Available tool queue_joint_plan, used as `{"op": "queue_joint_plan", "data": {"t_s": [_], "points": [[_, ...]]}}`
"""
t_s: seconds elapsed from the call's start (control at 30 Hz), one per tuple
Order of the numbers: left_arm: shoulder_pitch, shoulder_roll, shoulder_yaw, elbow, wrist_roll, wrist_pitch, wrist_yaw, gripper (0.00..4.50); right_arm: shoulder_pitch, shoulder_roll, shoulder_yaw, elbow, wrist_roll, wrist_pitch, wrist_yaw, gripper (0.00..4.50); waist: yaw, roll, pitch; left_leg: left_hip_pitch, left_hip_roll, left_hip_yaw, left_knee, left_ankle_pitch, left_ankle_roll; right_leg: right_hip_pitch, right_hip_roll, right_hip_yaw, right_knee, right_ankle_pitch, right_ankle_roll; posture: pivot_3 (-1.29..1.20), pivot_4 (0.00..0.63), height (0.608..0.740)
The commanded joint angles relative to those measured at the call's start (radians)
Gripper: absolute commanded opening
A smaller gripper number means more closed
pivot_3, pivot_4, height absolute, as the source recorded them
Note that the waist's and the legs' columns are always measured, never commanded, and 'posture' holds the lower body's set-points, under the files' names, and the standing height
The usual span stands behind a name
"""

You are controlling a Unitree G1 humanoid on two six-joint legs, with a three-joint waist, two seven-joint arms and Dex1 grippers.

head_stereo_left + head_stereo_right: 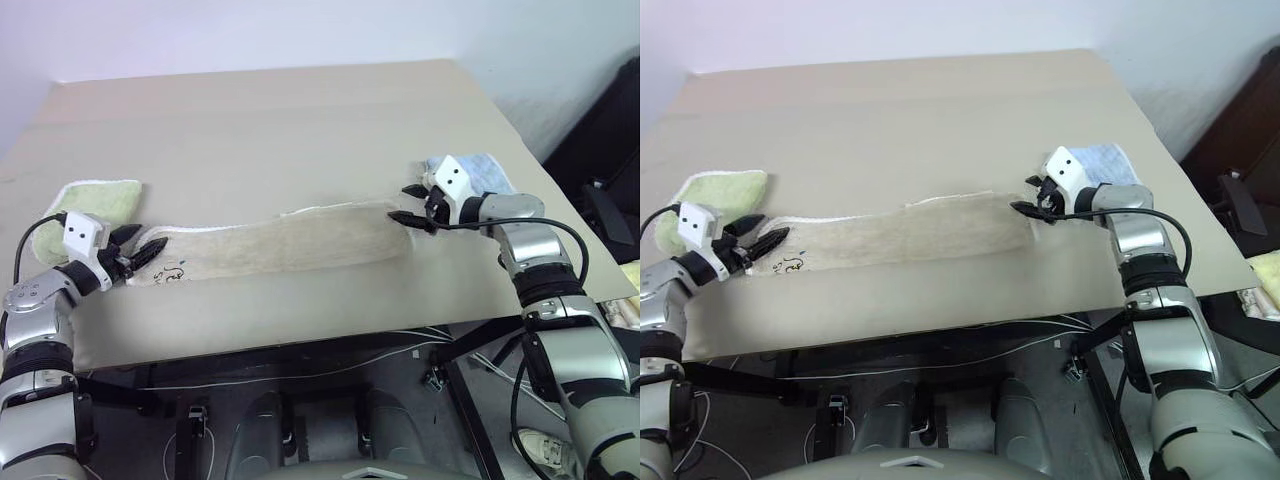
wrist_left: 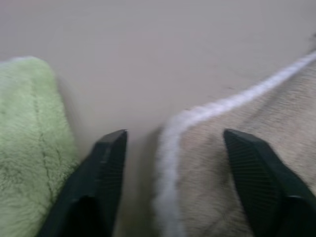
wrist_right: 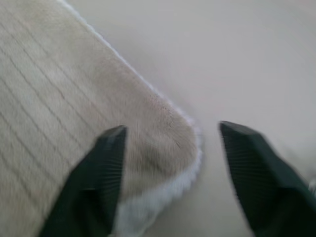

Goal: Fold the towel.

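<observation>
On table (image 1: pixel 300 110): towel (image 1: pixel 280 240) lying as long narrow band, lengthwise fold apparently done, crosswise folds left. At its ends, left gripper (image 1: pixel 138 255) and right gripper (image 1: pixel 408 204), both spread wide, nothing grasped.

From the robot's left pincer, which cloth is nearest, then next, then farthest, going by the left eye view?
1. Beige towel, its end right at the open left pincer.
2. Green towel, just beyond that pincer, near the table's left edge.
3. Blue towel, far across, behind the right pincer.
</observation>
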Motion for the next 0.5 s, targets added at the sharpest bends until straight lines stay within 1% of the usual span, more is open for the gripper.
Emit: {"op": "queue_joint_plan", "data": {"t_s": [0.03, 0.07, 0.13, 0.2, 0.3, 0.4, 0.5], "points": [[0.008, 0.004, 0.06, -0.077, -0.027, -0.069, 0.062, 4.46, 0.035, -0.044, -0.063, -0.115, 0.066, 0.101, 0.023, 4.43, 0.001, 0.0, 0.0, 0.0, 0.0, 0.0, 0.0, 0.0, 0.0, 0.0, 0.0, 0.0, 0.0, 0.0, 0.0, 0.0, 0.15, 0.74], [0.014, -0.005, 0.073, -0.102, -0.042, -0.079, 0.073, 4.46, 0.055, -0.051, -0.085, -0.156, 0.097, 0.161, 0.028, 4.43, 0.001, 0.0, 0.0, 0.0, 0.0, 0.0, 0.0, 0.0, 0.0, 0.0, 0.0, 0.0, 0.0, 0.0, 0.0, 0.0, 0.15, 0.74], [0.047, -0.032, 0.097, -0.197, -0.089, -0.066, 0.068, 4.46, 0.099, -0.06, -0.151, -0.275, 0.198, 0.36, 0.018, 4.43, 0.002, 0.0, 0.0, 0.0, 0.001, -0.001, 0.0, 0.0, 0.0, 0.0, -0.001, 0.0, 0.0, 0.0, 0.0, 0.0, 0.15, 0.74], [0.093, -0.064, 0.107, -0.325, -0.153, -0.003, 0.053, 4.46, 0.145, -0.075, -0.202, -0.378, 0.282, 0.549, 0.003, 4.43, 0.002, 0.0, 0.0, 0.0, 0.004, -0.001, 0.0, 0.0, 0.0, 0.0, -0.001, 0.0, 0.0, 0.0, 0.0, 0.0, 0.15, 0.74], [0.176, -0.1, 0.09, -0.524, -0.24, 0.132, 0.028, 4.46, 0.207, -0.093, -0.262, -0.5, 0.393, 0.808, -0.026, 4.43, 0.002, 0.0, 0.0, 0.0, 0.004, -0.001, 0.0, 0.0, 0.0, 0.0, -0.001, 0.0, -0.001, 0.0, -0.001, 0.0, 0.15, 0.74], [0.231, -0.121, 0.061, -0.662, -0.273, 0.23, 0.032, 4.46, 0.221, -0.084, -0.341, -0.555, 0.492, 1.052, -0.095, 4.43, 0.001, 0.0, 0.0, 0.0, 0.005, -0.002, 0.0, -0.001, 0.0, 0.001, 0.0, 0.0, -0.001, -0.002, -0.004, 0.0, 0.15, 0.74], [0.254, -0.13, 0.031, -0.737, -0.274, 0.291, 0.039, 4.46, 0.215, -0.051, -0.449, -0.559, 0.563, 1.246, -0.186, 4.43, 0.002, 0.0, 0.0, 0.001, 0.005, -0.001, 0.0, -0.002, -0.003, 0.001, 0.0, 0.0, -0.001, -0.002, -0.005, 0.0, 0.15, 0.74]]}}
